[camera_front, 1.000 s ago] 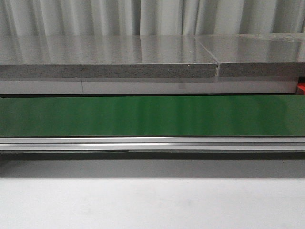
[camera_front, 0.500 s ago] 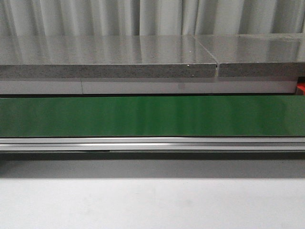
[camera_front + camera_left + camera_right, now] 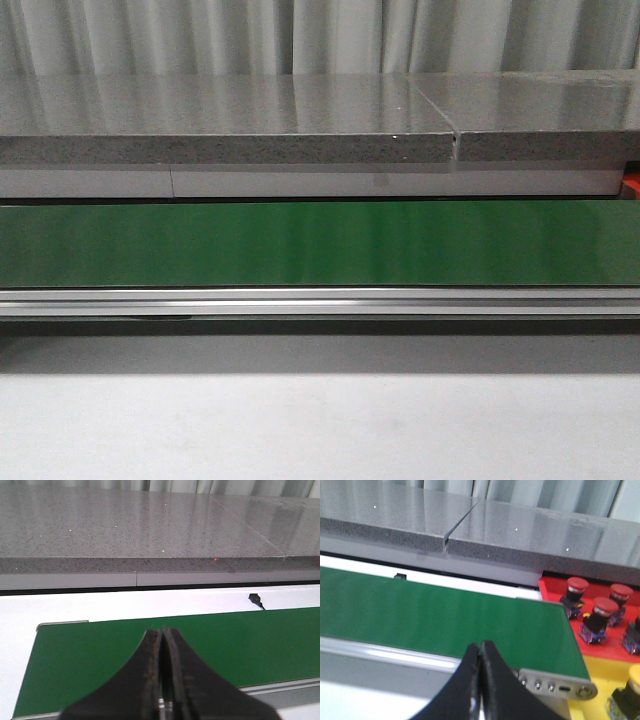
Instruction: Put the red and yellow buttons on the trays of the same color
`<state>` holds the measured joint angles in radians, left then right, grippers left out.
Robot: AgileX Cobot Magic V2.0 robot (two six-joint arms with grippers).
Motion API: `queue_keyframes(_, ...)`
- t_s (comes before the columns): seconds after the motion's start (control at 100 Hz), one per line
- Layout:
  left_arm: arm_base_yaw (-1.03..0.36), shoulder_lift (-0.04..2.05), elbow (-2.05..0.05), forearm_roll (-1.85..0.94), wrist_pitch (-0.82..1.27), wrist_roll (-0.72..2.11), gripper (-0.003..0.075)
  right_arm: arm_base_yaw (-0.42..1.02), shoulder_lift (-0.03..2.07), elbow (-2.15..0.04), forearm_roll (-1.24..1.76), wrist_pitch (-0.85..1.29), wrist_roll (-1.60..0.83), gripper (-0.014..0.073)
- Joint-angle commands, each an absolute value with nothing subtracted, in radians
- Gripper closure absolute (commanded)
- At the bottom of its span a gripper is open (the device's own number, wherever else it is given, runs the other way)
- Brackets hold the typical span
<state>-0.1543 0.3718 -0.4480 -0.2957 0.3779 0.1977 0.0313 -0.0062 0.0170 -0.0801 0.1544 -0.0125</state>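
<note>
Several red buttons (image 3: 606,606) stand on the red tray (image 3: 551,587) just past the right end of the green conveyor belt (image 3: 420,610). One yellow button (image 3: 632,677) stands on the yellow tray (image 3: 600,667) beside it. My right gripper (image 3: 480,645) is shut and empty, hanging over the belt's near rail close to that end. My left gripper (image 3: 161,630) is also shut and empty, above the belt (image 3: 100,655) near its left end. In the front view the belt (image 3: 320,243) carries no buttons, and neither gripper appears there.
A grey stone counter (image 3: 220,120) runs behind the belt, with a curtain beyond it. A metal rail (image 3: 320,300) edges the belt's near side, above the white tabletop (image 3: 320,430). A small black part (image 3: 256,599) lies on the white strip past the belt.
</note>
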Motion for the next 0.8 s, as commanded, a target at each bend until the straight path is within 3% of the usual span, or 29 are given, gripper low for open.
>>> queue_keyframes(0.0, -0.163, 0.379, -0.474, -0.313, 0.307, 0.198, 0.0739, 0.029, -0.025, 0.017, -0.088, 0.056, -0.008, 0.0662)
queue_keyframes(0.79, -0.163, 0.379, -0.474, -0.313, 0.307, 0.198, 0.0739, 0.029, -0.025, 0.016, -0.088, 0.042, -0.008, 0.0662)
